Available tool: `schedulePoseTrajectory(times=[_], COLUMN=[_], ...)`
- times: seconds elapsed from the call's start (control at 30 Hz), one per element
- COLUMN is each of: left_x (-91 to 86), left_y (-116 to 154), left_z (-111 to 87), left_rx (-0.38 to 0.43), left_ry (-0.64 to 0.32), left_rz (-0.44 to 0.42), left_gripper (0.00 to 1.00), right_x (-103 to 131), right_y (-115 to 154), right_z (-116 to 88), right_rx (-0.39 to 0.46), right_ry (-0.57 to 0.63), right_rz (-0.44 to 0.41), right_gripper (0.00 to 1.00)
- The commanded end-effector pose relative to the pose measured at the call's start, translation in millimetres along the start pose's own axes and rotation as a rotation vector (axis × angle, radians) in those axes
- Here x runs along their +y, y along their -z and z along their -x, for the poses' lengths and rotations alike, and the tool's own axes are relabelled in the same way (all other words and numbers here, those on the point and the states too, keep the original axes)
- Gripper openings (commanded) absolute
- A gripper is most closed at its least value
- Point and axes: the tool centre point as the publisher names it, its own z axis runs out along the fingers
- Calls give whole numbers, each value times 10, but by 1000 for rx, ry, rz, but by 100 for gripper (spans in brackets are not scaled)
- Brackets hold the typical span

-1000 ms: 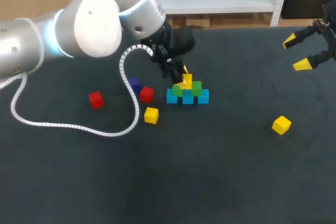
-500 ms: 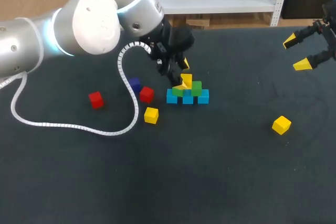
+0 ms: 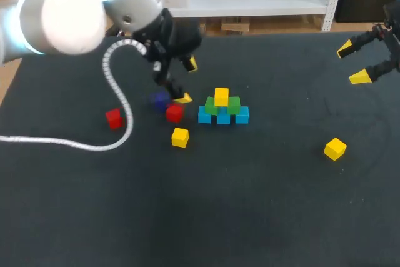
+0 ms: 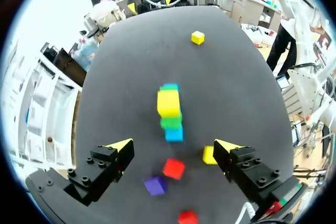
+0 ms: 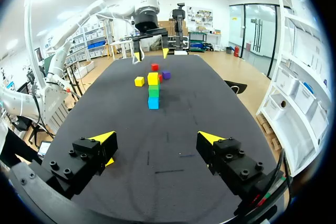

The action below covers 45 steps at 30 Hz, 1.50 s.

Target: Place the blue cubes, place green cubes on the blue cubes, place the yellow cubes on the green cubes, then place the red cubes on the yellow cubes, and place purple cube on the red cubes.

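Observation:
A pyramid stands mid-table: a row of blue cubes, green cubes on them, and one yellow cube on top. My left gripper hangs open and empty to the left of the stack, above a red cube and the purple cube. In the left wrist view the stack lies ahead of the open gripper, with a red cube, the purple cube and a yellow cube under it. My right gripper is open at the far right, and in its own view it is empty.
Loose cubes lie on the dark table: a second red cube at the left, a yellow cube in front of the left gripper, another yellow cube at the right. The left arm's white cable trails over the left side.
My left gripper has opened, left the yellow cube on the green cubes, and drawn back to the left. The right arm has not moved.

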Motion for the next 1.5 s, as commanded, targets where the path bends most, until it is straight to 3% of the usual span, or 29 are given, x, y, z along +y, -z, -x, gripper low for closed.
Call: schedulePoseTrajectory(times=[0.03,0.43,0.93,1.13,1.17,1.2,1.3,1.4,1.43,1.5], left_x=[-349,-673,-737,-711,-707,-703,-687,-665,-661,-654], left_y=[26,-451,-756,-825,-833,-845,-861,-849,-841,-813], left_z=[-251,-464,-522,-525,-528,-535,-542,-547,-548,-542], left_rx=[-5,-2,-8,-8,-8,-7,-4,0,1,2], left_ry=[-10,-51,-47,-50,-50,-49,-52,-51,-47,-35], left_rz=[27,-43,-67,-84,-85,-90,-96,-91,-89,-83], left_gripper=[100,100,98,77,69,49,42,7,0,0], right_x=[-4,-4,-4,-4,-4,-4,-4,-4,-4,-4], right_y=[-5,-5,-5,-5,-5,-5,-5,-5,-5,-5], right_z=[0,0,0,0,0,0,0,0,0,0], right_rx=[-1,-1,-1,-1,-1,-1,-1,-1,-1,-1], right_ry=[1,1,1,1,1,1,1,1,1,1], right_rz=[0,0,0,0,0,0,0,0,0,0], right_gripper=[100,100,100,100,100,100,100,100,100,100])
